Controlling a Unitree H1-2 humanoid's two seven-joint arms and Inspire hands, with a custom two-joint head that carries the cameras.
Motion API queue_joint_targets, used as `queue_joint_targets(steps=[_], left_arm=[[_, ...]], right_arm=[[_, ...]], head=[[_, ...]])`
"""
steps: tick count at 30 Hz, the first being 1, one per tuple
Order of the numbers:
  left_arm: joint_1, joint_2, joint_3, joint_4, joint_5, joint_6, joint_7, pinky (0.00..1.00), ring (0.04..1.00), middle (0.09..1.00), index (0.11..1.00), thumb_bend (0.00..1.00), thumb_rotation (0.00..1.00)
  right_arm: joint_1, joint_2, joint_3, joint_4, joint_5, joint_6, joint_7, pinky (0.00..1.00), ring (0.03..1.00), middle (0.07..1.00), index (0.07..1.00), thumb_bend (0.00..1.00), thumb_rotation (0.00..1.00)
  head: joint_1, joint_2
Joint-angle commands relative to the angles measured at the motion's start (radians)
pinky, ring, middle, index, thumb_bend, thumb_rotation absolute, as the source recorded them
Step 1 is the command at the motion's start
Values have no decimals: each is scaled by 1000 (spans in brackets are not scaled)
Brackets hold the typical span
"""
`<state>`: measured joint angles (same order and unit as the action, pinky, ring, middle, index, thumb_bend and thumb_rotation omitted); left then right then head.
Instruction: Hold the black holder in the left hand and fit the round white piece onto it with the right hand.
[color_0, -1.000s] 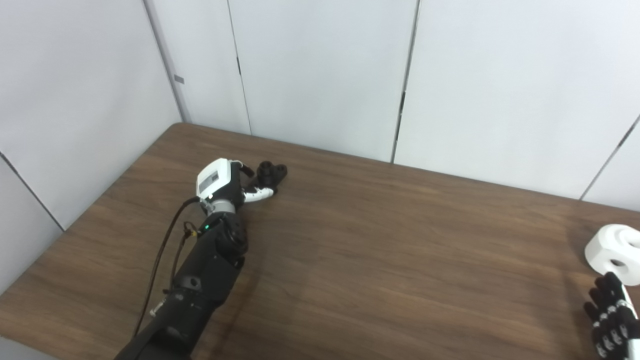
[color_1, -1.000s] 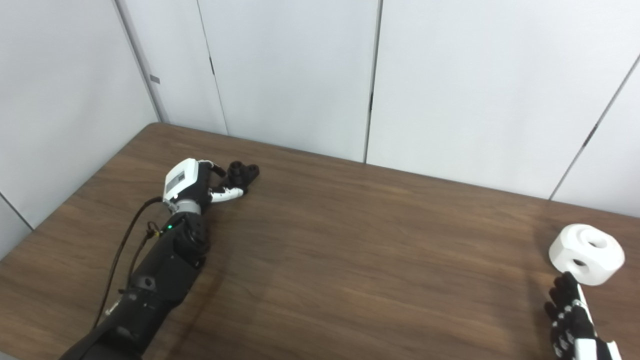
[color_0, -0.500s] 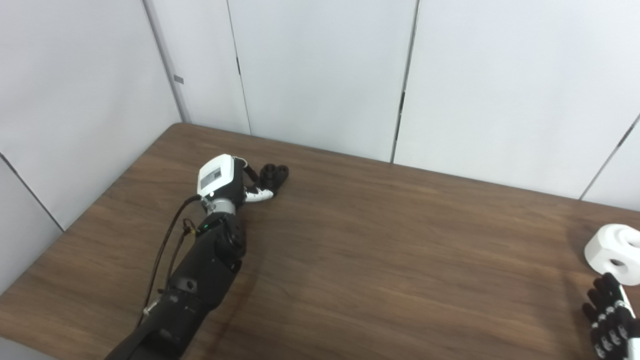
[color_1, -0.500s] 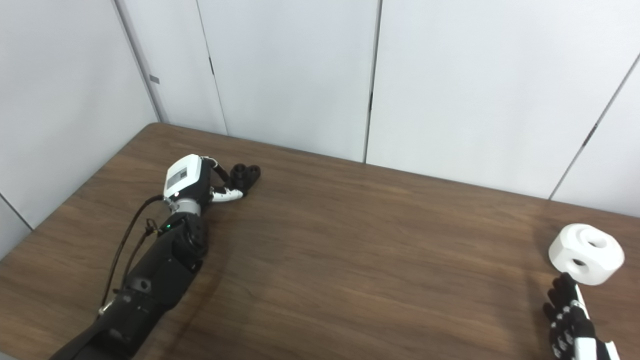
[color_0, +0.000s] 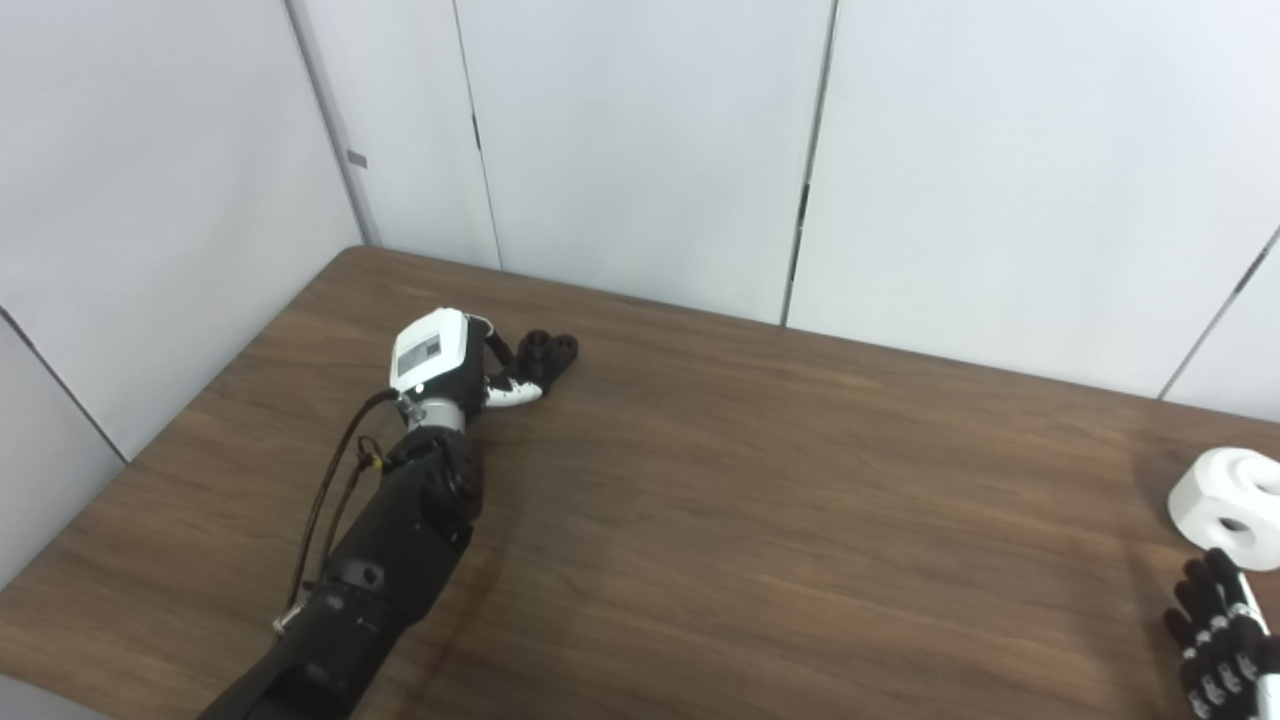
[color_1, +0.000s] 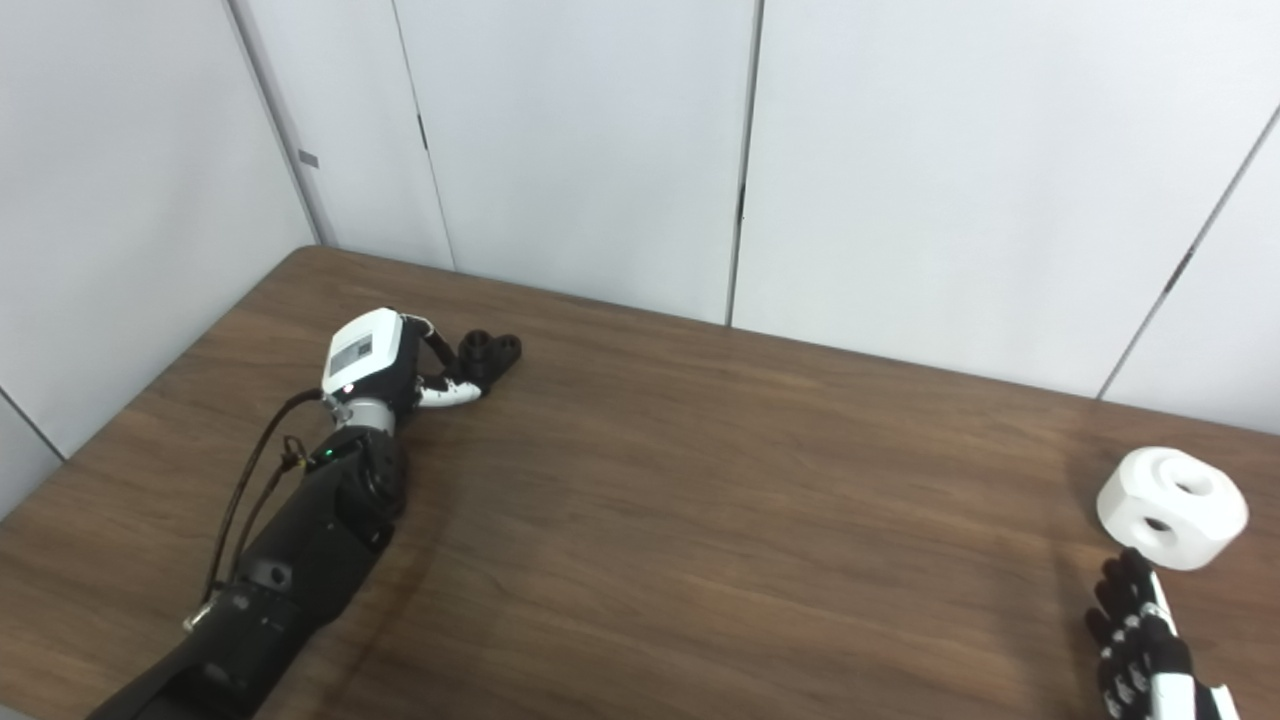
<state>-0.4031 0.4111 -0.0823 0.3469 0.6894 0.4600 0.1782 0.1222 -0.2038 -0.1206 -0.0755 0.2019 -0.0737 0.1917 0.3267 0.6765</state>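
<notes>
At ten o'clock on the worktop (color_0: 700, 520), the left hand (color_0: 450, 360), fingers apart, touches the black holder (color_0: 545, 355) and should wrap it squarely, while the right hand (color_1: 1140, 640), fingers spread, waits beside the white piece (color_1: 1172, 508) at four o'clock.

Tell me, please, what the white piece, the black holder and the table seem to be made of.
White piece: likely matte plastic; uniform white, soft rounded edges, no shine.
Holder: probably black plastic or rubber; dull, too small to tell more.
Table: wood or wood-look laminate; brown grain lines, smooth with a faint sheen.
</notes>
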Motion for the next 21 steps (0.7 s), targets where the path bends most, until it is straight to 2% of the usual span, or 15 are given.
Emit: queue_joint_targets(steps=[1, 7, 14, 21], left_arm=[[-8, 27, 10, -13, 32, 9, -11, 1000, 966, 832, 494, 524, 69], [-8, 25, 19, -5, 38, 9, -35, 1000, 963, 825, 489, 524, 66], [-5, 19, 25, -7, 16, 4, -14, 1000, 931, 782, 483, 524, 53], [0, 22, 23, -7, -13, -2, -9, 1000, 929, 783, 483, 523, 50]], right_arm=[[97, 23, 11, 77, -2, 16, -4, 1000, 1000, 956, 1000, 617, 1000], [97, 21, 9, 74, 0, 22, -1, 1000, 1000, 957, 1000, 642, 1000], [96, 21, 7, 76, 5, 15, 3, 1000, 1000, 967, 1000, 651, 1000], [93, 23, 7, 76, 8, 14, 2, 1000, 1000, 968, 1000, 682, 1000]], head=[[1, 0], [1, 0], [0, 3], [-4, 3]])
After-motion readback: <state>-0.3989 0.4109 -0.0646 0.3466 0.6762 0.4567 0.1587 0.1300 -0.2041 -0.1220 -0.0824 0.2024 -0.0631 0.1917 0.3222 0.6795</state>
